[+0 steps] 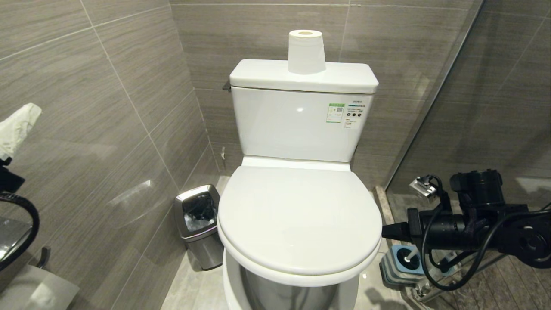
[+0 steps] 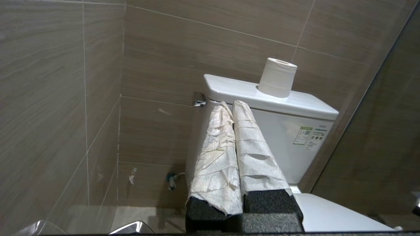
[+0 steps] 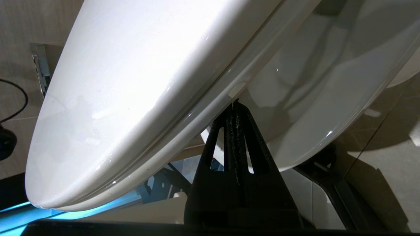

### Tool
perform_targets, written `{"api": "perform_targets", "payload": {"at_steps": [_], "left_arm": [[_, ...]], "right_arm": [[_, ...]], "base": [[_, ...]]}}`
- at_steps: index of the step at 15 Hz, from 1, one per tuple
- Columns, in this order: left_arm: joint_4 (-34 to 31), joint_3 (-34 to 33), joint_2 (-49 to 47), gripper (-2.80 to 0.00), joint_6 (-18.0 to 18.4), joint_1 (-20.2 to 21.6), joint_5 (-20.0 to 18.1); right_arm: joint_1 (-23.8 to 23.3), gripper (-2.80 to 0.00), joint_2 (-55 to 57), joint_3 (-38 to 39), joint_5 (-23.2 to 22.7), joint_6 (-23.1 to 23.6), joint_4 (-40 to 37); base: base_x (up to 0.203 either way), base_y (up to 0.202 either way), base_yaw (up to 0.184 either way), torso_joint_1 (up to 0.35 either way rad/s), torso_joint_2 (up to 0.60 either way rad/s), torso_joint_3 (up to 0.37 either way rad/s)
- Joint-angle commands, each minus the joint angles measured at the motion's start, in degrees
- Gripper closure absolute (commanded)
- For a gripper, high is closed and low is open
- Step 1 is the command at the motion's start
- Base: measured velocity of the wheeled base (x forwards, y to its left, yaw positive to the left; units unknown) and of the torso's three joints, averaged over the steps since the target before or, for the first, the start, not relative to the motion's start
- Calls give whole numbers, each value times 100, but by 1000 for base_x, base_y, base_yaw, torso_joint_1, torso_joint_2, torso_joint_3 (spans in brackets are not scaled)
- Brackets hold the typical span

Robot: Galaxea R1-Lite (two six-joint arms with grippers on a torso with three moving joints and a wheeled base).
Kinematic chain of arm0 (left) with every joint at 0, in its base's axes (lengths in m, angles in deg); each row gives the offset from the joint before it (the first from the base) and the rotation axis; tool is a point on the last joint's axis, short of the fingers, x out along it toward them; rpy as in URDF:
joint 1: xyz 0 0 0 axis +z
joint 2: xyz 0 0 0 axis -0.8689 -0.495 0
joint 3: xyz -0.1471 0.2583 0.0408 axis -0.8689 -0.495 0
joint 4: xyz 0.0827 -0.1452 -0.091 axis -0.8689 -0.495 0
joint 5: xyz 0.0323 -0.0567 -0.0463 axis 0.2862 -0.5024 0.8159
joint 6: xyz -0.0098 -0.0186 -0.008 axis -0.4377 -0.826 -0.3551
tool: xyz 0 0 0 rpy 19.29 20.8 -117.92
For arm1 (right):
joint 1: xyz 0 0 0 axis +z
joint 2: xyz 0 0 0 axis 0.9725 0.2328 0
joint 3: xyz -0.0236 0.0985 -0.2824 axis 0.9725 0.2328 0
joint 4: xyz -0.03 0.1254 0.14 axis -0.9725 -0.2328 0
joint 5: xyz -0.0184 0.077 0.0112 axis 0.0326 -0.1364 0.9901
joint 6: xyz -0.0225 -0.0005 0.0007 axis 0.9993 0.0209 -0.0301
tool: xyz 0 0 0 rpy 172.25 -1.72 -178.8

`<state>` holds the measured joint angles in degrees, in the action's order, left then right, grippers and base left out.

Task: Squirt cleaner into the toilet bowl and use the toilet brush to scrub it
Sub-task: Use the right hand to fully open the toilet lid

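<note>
Toilet lid + tank: glossy white, smooth, ceramic/plastic look, specular glare. Wall tiles, upper left: matt grey-brown, fine streak grain. Bin, lower left: brushed steel, black plastic liner. Paper roll atop tank: soft matt paper. Left gripper fingers wrapped in crinkled tissue over rough black foam. Right gripper: matt black plastic.

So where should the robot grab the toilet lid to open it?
The lid lies shut on the raised seat, hinged by the tank, so only its thin overhanging rim offers a hold. Probably hook under the right rim from the right, where the right gripper sits, jaws shut, at the seam.
</note>
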<state>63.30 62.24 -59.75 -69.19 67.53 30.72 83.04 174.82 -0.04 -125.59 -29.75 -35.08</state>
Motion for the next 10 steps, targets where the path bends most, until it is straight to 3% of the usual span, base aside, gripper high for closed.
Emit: {"api": "perform_targets", "payload": {"at_steps": [1, 3, 7, 9, 10], "left_arm": [[-979, 90, 1263, 0, -127, 85, -54], [-2502, 227, 2365, 0, -203, 92, -229], [-6274, 751, 4504, 0, -185, 96, -486], [-7431, 898, 5106, 0, 241, 97, -485], [-7545, 913, 5148, 0, 387, 98, -348]], "right_arm": [[1, 0, -31, -6, -29, -18, 19], [1, 0, -48, 36, -29, -17, 19], [1, 0, -105, 46, -29, -10, 23], [1, 0, -101, 55, -21, -10, 35], [1, 0, -110, 88, -20, -10, 36]], "base": [[0, 0, 0, 0, 0, 0], [0, 0, 0, 0, 0, 0], [0, 0, 0, 0, 0, 0], [0, 0, 0, 0, 0, 0], [0, 0, 0, 0, 0, 0]]}}
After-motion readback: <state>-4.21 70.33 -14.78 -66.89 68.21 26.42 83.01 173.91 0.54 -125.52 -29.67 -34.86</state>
